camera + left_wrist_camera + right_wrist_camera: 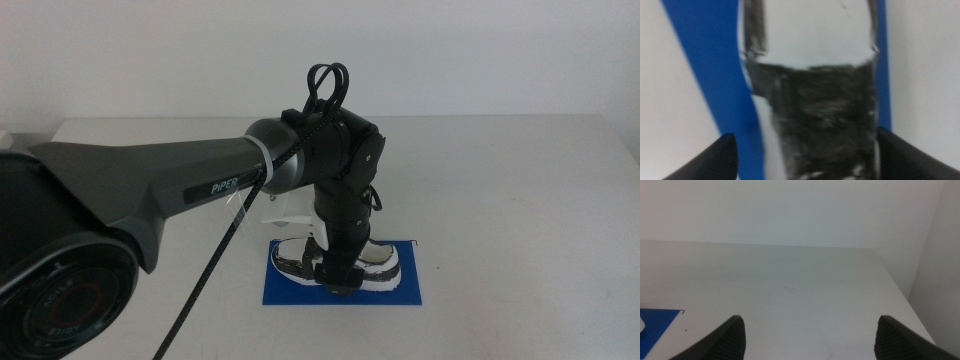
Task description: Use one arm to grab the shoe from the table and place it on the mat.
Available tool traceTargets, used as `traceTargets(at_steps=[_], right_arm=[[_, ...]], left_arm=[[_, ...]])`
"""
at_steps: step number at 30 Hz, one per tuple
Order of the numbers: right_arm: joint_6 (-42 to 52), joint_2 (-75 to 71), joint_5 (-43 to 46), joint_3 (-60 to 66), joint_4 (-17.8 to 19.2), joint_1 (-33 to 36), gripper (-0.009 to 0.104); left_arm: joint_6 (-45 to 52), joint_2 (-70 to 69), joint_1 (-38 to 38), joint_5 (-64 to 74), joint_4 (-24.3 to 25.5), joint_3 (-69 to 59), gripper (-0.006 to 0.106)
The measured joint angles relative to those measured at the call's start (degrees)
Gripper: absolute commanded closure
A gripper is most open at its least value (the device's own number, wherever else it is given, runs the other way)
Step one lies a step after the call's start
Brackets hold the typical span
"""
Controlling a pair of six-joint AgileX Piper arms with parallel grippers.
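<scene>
The shoe [382,262], white with black and grey mottled panels, lies on the deep-blue mat [412,292] near the table's front middle. The left arm [190,185] reaches in from the left and bends down over the shoe. My left gripper [338,282] straddles the shoe's middle. In the left wrist view the shoe [810,100] fills the space between the spread jaws of the left gripper [805,137], with the mat [715,75] under it. The jaws stand open beside the shoe's sides. My right gripper [810,320] is open and empty over bare table.
The off-white table [520,200] stretches around the mat. The right wrist view shows the table's far edge [790,245] against a white wall and a corner of the mat [655,325]. A black cable [215,262] hangs from the left arm.
</scene>
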State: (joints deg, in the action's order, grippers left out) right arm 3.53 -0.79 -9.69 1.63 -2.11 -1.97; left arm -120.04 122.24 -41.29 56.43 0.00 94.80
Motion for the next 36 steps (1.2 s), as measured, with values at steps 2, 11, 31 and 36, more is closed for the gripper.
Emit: traceTargets(at_steps=[2,11,31,36], right_arm=[[0.0,0.0,0.0,0.0,0.0,0.0,0.029],[0.0,0.0,0.0,0.0,0.0,0.0,0.029],[0.0,0.0,0.0,0.0,0.0,0.0,0.029],[0.0,0.0,0.0,0.0,0.0,0.0,0.029]], left_arm=[[0.0,-0.5,0.0,1.7,0.0,0.0,0.011],[0.0,-6.1,0.0,8.6,0.0,0.1,0.011],[12.8,-24.9,0.0,10.2,20.3,1.4,0.011],[35.0,-30.0,0.0,12.9,25.9,1.7,0.011]])
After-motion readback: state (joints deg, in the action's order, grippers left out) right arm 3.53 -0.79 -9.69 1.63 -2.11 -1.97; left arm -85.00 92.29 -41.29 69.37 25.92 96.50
